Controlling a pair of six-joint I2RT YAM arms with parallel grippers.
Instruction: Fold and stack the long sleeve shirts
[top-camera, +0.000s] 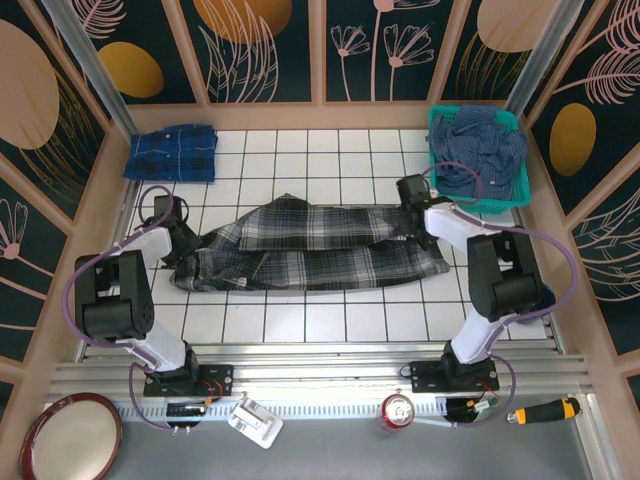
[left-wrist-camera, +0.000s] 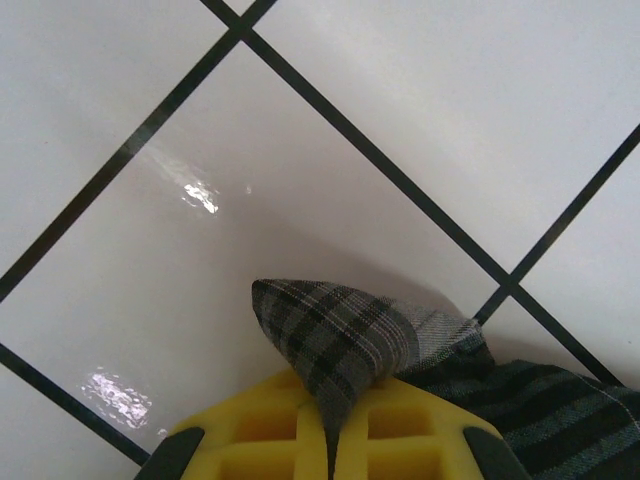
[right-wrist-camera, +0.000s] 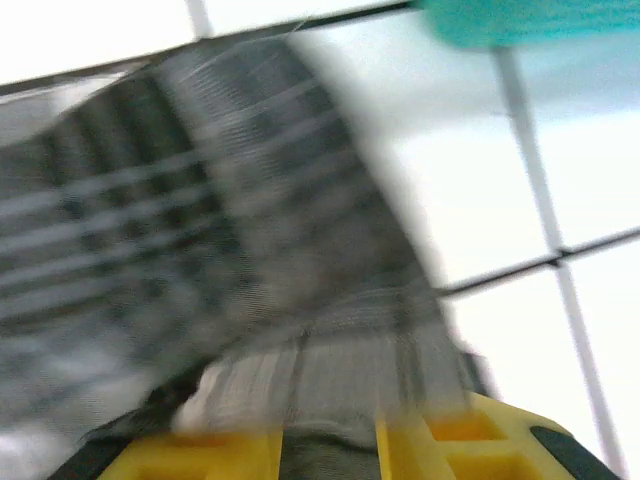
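Note:
The grey-black-white plaid shirt (top-camera: 310, 245) lies stretched sideways across the middle of the tiled table. My left gripper (top-camera: 186, 240) is shut on its left end; in the left wrist view the yellow pads (left-wrist-camera: 260, 430) pinch a pointed corner of the plaid cloth (left-wrist-camera: 340, 330). My right gripper (top-camera: 410, 200) is part open over the shirt's right end. The right wrist view is blurred: plaid cloth (right-wrist-camera: 250, 250) runs bunched down between the yellow fingers (right-wrist-camera: 200, 455). The blue-and-navy plaid shirt (top-camera: 172, 152) lies folded at the back left. The dull navy shirt (top-camera: 478, 148) is crumpled in the teal basket (top-camera: 500, 205).
The teal basket stands at the back right, just behind my right gripper, and its edge (right-wrist-camera: 520, 20) shows in the right wrist view. Wooden walls enclose the table. Off the front edge lie a soda can (top-camera: 402, 410), a screwdriver (top-camera: 545, 410) and a red bowl (top-camera: 70, 437).

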